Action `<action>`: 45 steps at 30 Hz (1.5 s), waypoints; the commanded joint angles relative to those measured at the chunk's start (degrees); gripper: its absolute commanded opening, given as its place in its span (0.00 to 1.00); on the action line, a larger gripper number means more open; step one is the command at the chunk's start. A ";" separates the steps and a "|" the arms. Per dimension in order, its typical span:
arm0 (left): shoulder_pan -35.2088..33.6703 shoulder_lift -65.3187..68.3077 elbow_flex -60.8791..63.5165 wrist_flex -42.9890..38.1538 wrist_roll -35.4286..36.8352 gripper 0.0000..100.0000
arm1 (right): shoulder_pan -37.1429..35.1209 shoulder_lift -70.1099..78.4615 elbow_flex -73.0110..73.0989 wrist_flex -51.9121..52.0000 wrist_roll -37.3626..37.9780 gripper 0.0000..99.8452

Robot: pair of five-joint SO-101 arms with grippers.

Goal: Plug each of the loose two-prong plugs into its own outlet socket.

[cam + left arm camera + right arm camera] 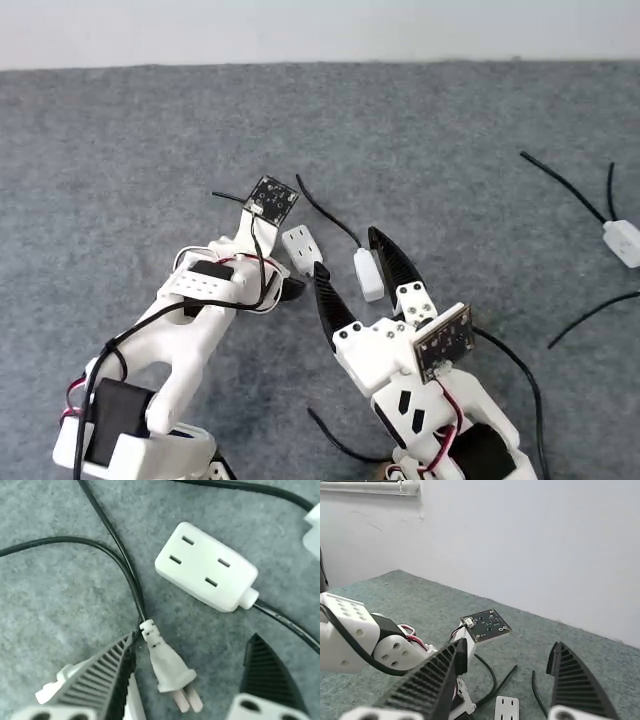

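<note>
A white two-prong plug [167, 667] on a black cord lies flat on the grey carpet. My left gripper [194, 640] is open just above it, one black finger [107, 675] on either side. Just beyond the plug lies a white outlet block [206, 566] with two pairs of slots facing up; the same outlet block [300, 245] sits between the two arms and appears again as outlet block [506, 707]. My right gripper [345, 250] is open, with a white cord end [368, 273] lying on the carpet far below it; plug or socket, I cannot tell.
Another white outlet piece [622, 240] with black cords lies at the far right. Black cords [125, 565] cross the carpet near the plug, and another cord [520, 360] runs beside the right arm. The left arm [200, 300] stands close to the right gripper.
</note>
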 commanded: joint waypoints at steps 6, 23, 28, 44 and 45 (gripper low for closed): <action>-0.35 -0.62 -0.57 0.35 3.78 0.33 | 0.22 0.22 -0.62 -1.36 -0.53 0.26; 1.32 0.09 -3.12 2.90 29.36 0.05 | 0.22 0.22 -0.44 -1.98 -0.53 0.26; 0.70 0.18 -2.95 2.99 29.10 0.04 | 0.22 0.22 -0.44 -1.98 -0.53 0.26; 0.97 18.02 -22.20 22.59 25.67 0.04 | 0.22 0.22 -0.44 -1.98 -0.53 0.26; 0.97 19.16 -23.60 23.91 25.67 0.04 | 0.22 0.22 -0.44 -1.98 -0.53 0.26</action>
